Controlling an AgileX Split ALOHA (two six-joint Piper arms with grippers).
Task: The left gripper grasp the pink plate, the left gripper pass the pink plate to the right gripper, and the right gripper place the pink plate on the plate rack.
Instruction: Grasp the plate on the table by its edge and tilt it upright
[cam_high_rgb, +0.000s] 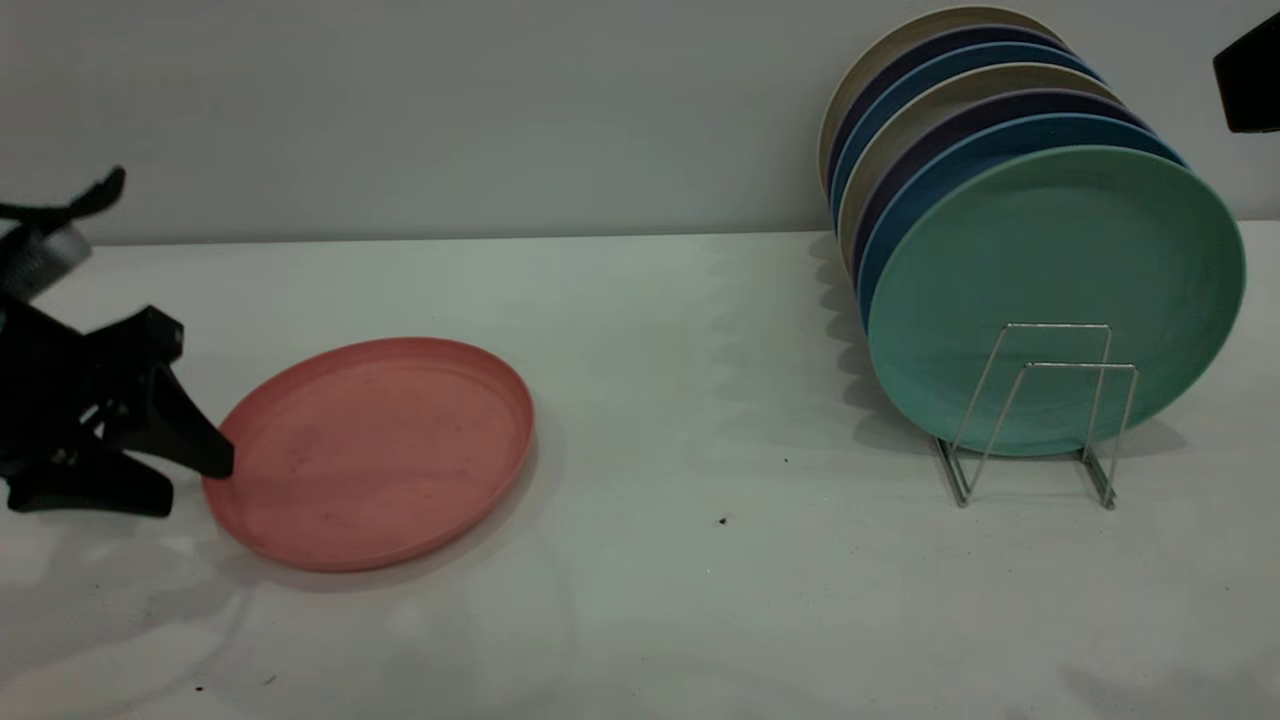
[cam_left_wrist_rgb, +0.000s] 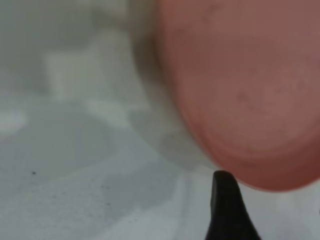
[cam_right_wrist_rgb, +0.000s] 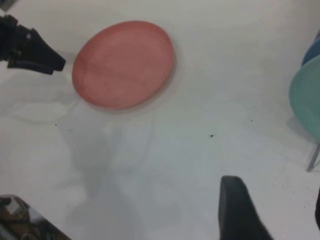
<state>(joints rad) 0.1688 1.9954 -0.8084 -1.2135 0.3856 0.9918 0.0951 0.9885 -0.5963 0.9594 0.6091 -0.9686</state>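
Observation:
The pink plate (cam_high_rgb: 375, 450) lies flat on the white table at the left. It also shows in the left wrist view (cam_left_wrist_rgb: 250, 90) and the right wrist view (cam_right_wrist_rgb: 122, 62). My left gripper (cam_high_rgb: 192, 482) is open, low at the plate's left rim, with its upper jaw tip right at the rim and nothing held. One of its fingers (cam_left_wrist_rgb: 226, 210) shows just short of the plate. My right gripper (cam_right_wrist_rgb: 275, 202) is open and empty, high above the table at the right (cam_high_rgb: 1250, 75). The wire plate rack (cam_high_rgb: 1040, 410) stands at the right.
The rack holds several upright plates, a mint-green plate (cam_high_rgb: 1060, 280) foremost, with two bare wire loops in front of it. The table's middle (cam_high_rgb: 700, 400) carries only small dark specks. The left gripper shows far off in the right wrist view (cam_right_wrist_rgb: 35, 50).

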